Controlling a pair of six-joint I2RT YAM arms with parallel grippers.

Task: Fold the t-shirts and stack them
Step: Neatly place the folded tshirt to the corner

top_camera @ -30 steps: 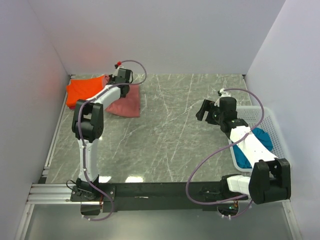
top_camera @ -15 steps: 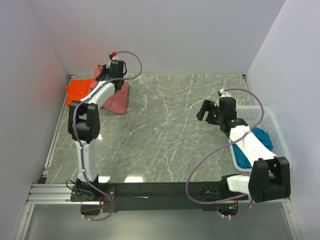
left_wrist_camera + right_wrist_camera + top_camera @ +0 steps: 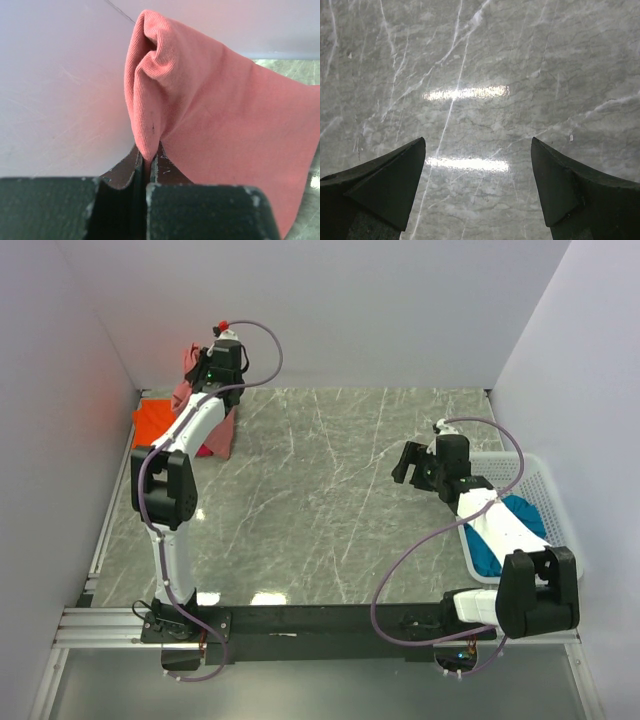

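— At the table's (image 3: 330,490) far left corner, item one?
— Brick-red t-shirt (image 3: 215,125): soft ribbed cloth, light and limp. It hangs from the left gripper (image 3: 147,165), which is pressed together on a bunched fold, by the orange t-shirt (image 3: 152,422).
— Best hold?
— Probably a shoulder seam or hem corner; which part is pinched now I cannot tell.
— Item two?
— Teal t-shirt (image 3: 522,515), in the white basket (image 3: 545,485). Right gripper (image 3: 477,142) is spread wide over the table, holding nothing.
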